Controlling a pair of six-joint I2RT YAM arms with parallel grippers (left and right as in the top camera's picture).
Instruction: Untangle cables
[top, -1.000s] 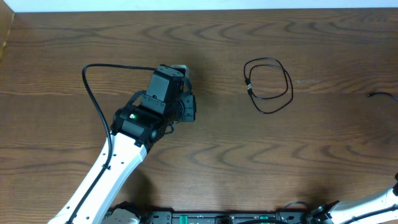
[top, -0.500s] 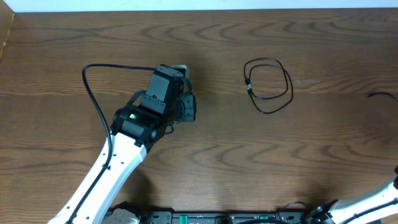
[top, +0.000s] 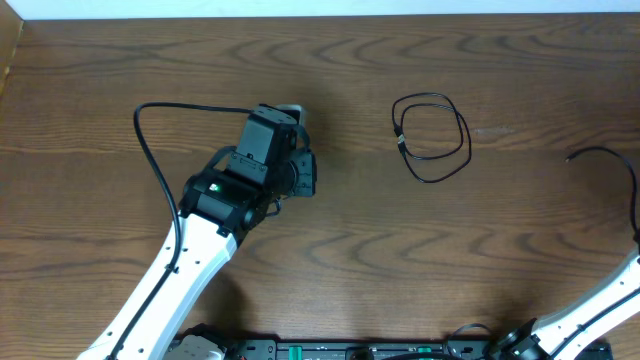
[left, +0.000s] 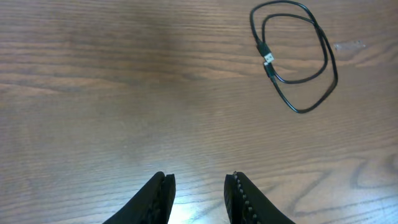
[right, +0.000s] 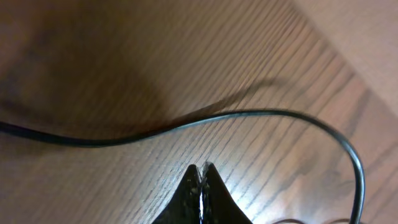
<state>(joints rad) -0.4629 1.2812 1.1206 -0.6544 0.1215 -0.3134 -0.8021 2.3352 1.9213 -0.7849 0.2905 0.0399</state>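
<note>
A thin black cable (top: 432, 137) lies coiled in a loose double loop on the wooden table, right of centre, with its small plug ends on the loop's left side. In the left wrist view the black cable (left: 300, 57) lies at the upper right, well ahead of the fingers. My left gripper (left: 199, 180) hovers high over bare wood, open, with nothing between its fingers. From above, the left gripper (top: 285, 125) is left of the coil and apart from it. My right gripper (right: 203, 167) is shut on another thin black cable, just over the table.
A loose black cable (right: 249, 115) curves across the wood ahead of the right fingers; this loose cable (top: 610, 165) also arcs in at the right edge. An arm cable (top: 150, 150) loops left of the left arm. The table's far edge (top: 320, 16) meets a pale wall.
The loose cable at the right edge has swung further left into view, and the right arm's link has risen in the bottom right corner. The left arm and the coil have not moved.
</note>
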